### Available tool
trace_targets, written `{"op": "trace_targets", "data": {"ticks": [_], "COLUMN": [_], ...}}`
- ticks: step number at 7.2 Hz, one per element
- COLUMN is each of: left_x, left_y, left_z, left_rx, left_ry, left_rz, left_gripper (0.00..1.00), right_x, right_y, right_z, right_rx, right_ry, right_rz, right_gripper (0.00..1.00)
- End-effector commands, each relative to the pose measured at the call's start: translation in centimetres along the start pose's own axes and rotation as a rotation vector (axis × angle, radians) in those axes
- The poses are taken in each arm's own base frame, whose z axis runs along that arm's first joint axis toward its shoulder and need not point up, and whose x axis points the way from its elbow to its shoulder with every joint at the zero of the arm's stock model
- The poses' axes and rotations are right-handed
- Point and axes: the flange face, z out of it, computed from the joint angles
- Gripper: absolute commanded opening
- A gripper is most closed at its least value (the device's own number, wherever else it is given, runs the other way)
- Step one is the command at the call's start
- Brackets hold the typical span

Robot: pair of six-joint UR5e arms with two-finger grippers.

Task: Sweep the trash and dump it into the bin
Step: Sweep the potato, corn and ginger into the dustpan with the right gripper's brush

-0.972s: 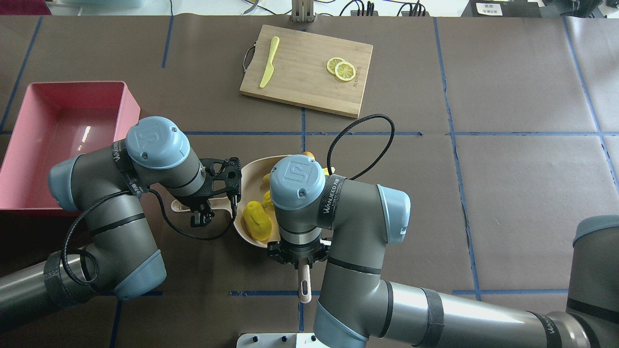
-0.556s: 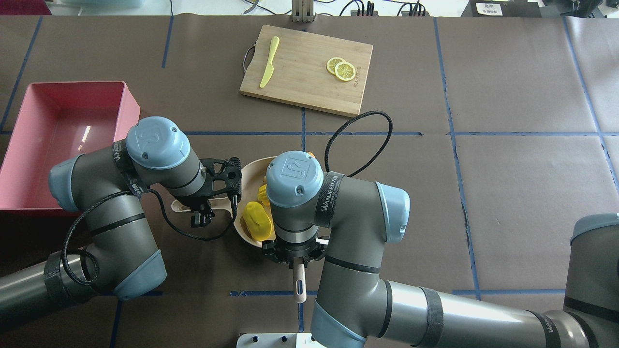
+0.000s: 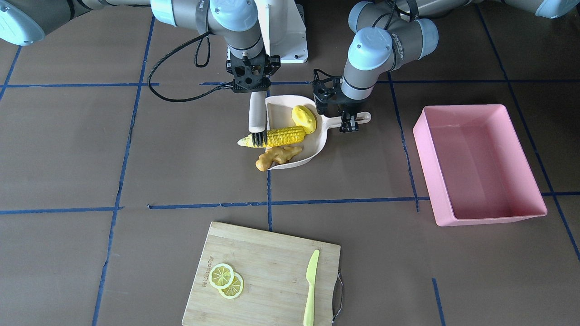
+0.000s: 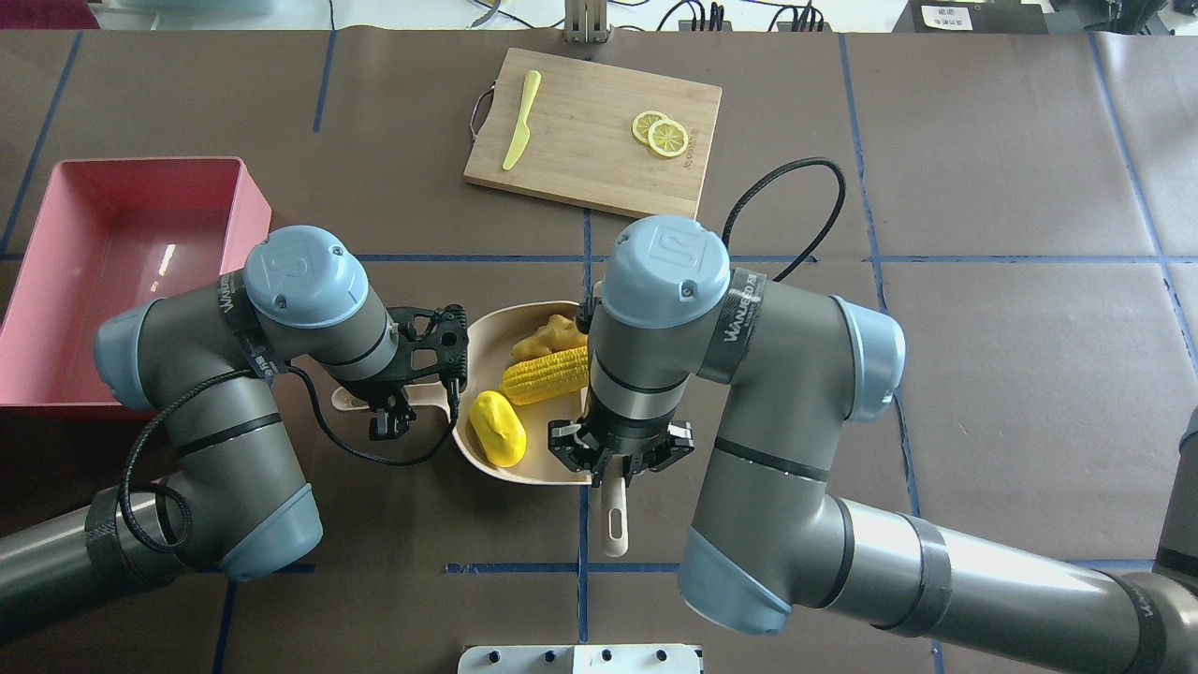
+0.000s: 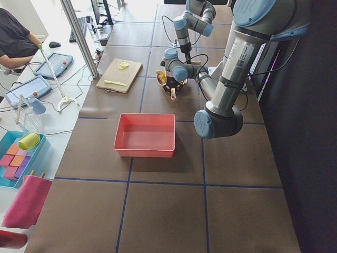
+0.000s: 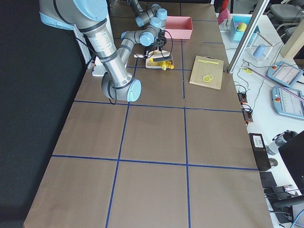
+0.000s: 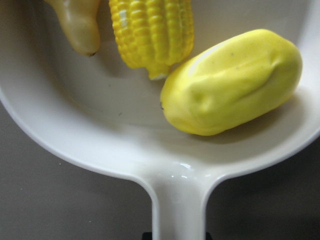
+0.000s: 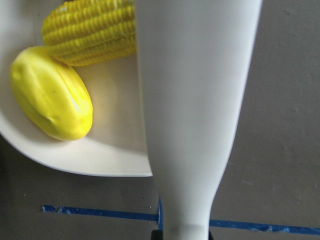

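My right gripper [image 4: 613, 465] is clamped on the brush [image 3: 256, 113]; corn cob [image 3: 276, 135] lies crosswise against the bristles, tip outside, rest inside the dustpan [image 3: 315, 142], ginger root [image 3: 277, 156] probably overhanging too

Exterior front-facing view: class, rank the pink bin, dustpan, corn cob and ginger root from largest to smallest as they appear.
1. pink bin
2. dustpan
3. corn cob
4. ginger root

A cream dustpan [image 7: 125, 125] fills the frame, its handle [image 7: 180, 210] leaving at 6 o'clock. A lumpy yellow vegetable [image 7: 232, 82] lies inside toward 2 o'clock. A corn cob [image 7: 152, 30] enters from 12 o'clock, just beside it, and a ginger root [image 7: 77, 22] tip shows at 11 o'clock. Dark table [image 7: 45, 200] shows at 7 o'clock.
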Motion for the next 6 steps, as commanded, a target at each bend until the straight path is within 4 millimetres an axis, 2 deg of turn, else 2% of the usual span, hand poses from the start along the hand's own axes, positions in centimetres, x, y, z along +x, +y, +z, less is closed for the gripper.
{"op": "trace_targets", "data": {"ticks": [1,2,6], "left_x": [0.1,0.1,0.1], "left_y": [-0.1,-0.2,-0.5], "left_z": [-0.1,-0.3,-0.7], "left_rx": [0.012,0.018,0.072], "left_ry": [0.002,0.001,-0.01], "left_rz": [0.005,0.008,0.022], "left_gripper": [0.0,0.0,0.0], "right_x": [3.0,3.9,5.2], "right_y": [-1.5,-1.7,-2.4], "right_z": [-3.5,-4.0,-5.2], "right_rx": [-0.002,0.006,0.022], "right_ry": [-0.042,-0.044,-0.036], "right_rz": [0.034,0.039,0.062], "right_gripper": [0.0,0.0,0.0]}}
